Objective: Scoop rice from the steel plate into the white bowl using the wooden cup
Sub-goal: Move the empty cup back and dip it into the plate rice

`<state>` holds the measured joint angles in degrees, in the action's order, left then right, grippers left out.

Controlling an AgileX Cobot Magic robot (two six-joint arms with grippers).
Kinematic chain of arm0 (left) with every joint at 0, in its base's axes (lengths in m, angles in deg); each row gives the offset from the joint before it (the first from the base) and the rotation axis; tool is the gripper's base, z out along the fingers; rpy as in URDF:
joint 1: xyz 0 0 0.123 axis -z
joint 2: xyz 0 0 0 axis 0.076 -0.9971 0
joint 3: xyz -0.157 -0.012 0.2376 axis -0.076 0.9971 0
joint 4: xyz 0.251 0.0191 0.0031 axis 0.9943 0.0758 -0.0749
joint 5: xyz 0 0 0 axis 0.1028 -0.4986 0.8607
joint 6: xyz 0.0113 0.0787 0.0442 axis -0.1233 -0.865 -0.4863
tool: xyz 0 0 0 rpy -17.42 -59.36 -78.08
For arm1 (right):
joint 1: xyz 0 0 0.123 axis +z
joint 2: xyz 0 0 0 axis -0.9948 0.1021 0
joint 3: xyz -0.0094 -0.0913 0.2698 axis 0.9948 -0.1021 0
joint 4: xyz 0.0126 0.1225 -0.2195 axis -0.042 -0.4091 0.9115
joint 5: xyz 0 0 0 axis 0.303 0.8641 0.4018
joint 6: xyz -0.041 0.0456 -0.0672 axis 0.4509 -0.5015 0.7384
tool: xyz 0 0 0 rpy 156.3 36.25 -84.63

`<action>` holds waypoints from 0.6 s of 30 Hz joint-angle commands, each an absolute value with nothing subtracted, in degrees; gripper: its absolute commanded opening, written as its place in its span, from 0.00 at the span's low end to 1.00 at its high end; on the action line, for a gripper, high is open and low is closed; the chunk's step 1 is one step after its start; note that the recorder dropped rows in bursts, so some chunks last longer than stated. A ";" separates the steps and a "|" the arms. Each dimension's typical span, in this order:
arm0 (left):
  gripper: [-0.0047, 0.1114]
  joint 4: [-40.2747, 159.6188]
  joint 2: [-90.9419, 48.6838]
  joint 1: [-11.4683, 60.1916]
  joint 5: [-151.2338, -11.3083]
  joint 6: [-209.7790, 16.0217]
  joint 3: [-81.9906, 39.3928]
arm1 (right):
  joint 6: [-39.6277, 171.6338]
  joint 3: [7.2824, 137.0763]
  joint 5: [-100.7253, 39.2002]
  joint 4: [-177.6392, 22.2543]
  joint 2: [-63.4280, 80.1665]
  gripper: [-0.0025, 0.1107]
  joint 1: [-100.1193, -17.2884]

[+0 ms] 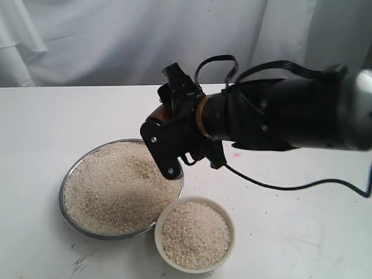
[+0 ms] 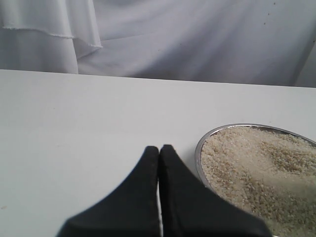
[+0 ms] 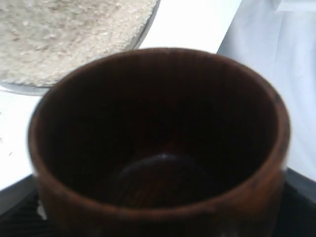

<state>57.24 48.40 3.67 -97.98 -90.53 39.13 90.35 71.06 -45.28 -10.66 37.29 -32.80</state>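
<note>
Rice, small off-white raw grains, fills the small glossy white ceramic bowl that sits nearest on the white tabletop. The bowl's rim is just beside, perhaps touching, the near edge of the wide shallow steel plate to its left. The plate holds a broad loose heap of the same grains, reaching almost to its thin rim.

Above the plate's far right edge hangs the right gripper, rolled onto its side and clamped on the reddish-brown polished wooden cup. Only a sliver of wood shows between the black fingers there, so its tilt cannot be judged from that view. In the right wrist view the cup's open mouth faces the camera, its base-to-rim axis running toward the lens. The dark inside and round floor are visible, with the plate beyond.

A black cable trails from the arm across the tabletop.

The left gripper has its two black fingers pressed together on nothing, well above the tabletop just beside the plate's rim. White cloth hangs behind everything.
</note>
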 commanded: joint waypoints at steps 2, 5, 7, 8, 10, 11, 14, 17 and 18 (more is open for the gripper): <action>0.04 57.20 48.68 3.76 -97.62 -90.35 39.39 | 90.14 84.66 -41.47 -11.44 50.47 0.02 -34.09; 0.04 57.20 48.68 3.76 -97.62 -90.35 39.39 | 91.31 90.52 -42.13 -11.11 55.95 0.02 -34.09; 0.04 57.20 48.68 3.76 -97.62 -90.35 39.39 | 92.84 94.09 -43.29 -10.79 59.05 0.02 -33.94; 0.04 57.20 48.68 3.76 -97.62 -90.35 39.39 | 93.01 95.09 -43.29 -9.88 59.93 0.02 -33.81; 0.04 57.20 48.68 3.76 -97.62 -90.35 39.39 | 93.13 97.96 -44.56 -6.56 62.55 0.02 -32.75; 0.04 57.20 48.68 3.76 -97.62 -90.35 39.39 | 93.13 99.13 -45.21 -5.37 63.68 0.02 -32.15; 0.04 57.20 48.68 3.76 -97.62 -90.35 39.39 | 93.54 102.87 -46.47 -2.57 66.99 0.02 -30.72; 0.04 57.20 48.68 3.76 -97.62 -90.35 39.39 | 93.37 107.12 -47.82 0.88 70.91 0.02 -29.83; 0.04 57.20 48.68 3.76 -97.62 -90.35 39.39 | 93.37 108.10 -48.47 1.33 71.79 0.02 -29.61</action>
<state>57.24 48.40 3.67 -97.98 -90.53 39.13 92.93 105.32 -46.90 -0.91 70.05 -30.18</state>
